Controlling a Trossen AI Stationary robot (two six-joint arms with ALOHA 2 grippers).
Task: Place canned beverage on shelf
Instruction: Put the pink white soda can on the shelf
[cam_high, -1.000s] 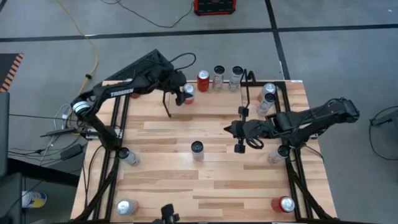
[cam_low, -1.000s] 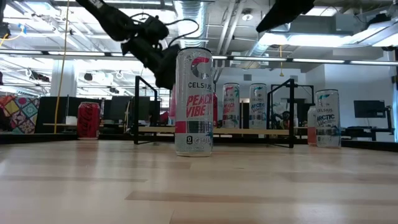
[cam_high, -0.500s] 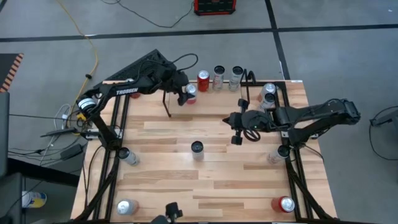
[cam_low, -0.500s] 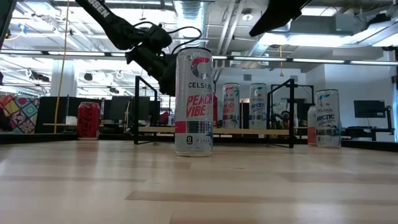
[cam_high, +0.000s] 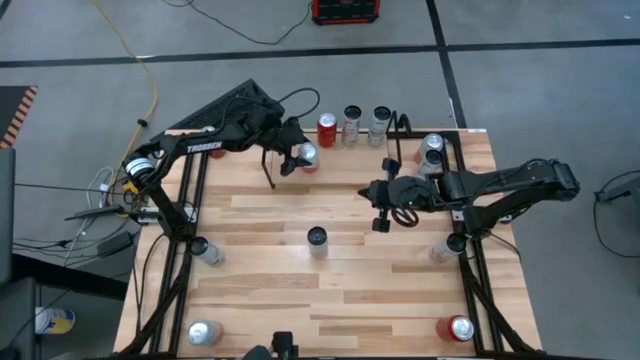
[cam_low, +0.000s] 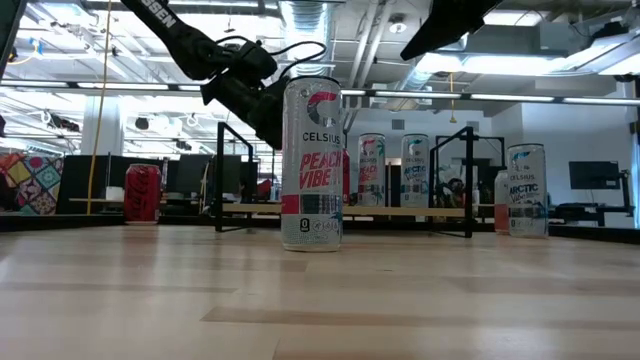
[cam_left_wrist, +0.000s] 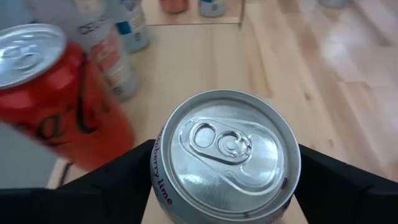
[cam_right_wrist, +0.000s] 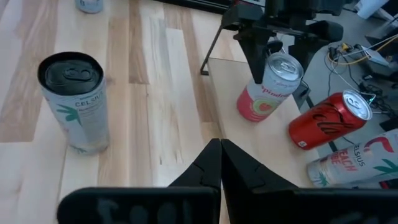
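1 pink can (cam_high: 307, 154) stands upright on the shelf (cam_high: 345, 150) board at the worktop's (cam_high: 270, 290) far edge, just beside a red can (cam_high: 327, 127); 2 more cans (cam_high: 351, 121) line the board past it. The left gripper (cam_high: 297, 160) straddles the pink can, its fingers (cam_left_wrist: 112, 186) spread to either side of the lid, so it is parted and not clamping. The right gripper (cam_high: 378, 215) hovers over the worktop's middle, near the shelf's right upright, fingers pressed together and holding nothing. 1 black-topped can (cam_high: 317, 239) stands alone at mid-worktop. Other cans stand by the black rails (cam_high: 470, 270) at the left and right sides.
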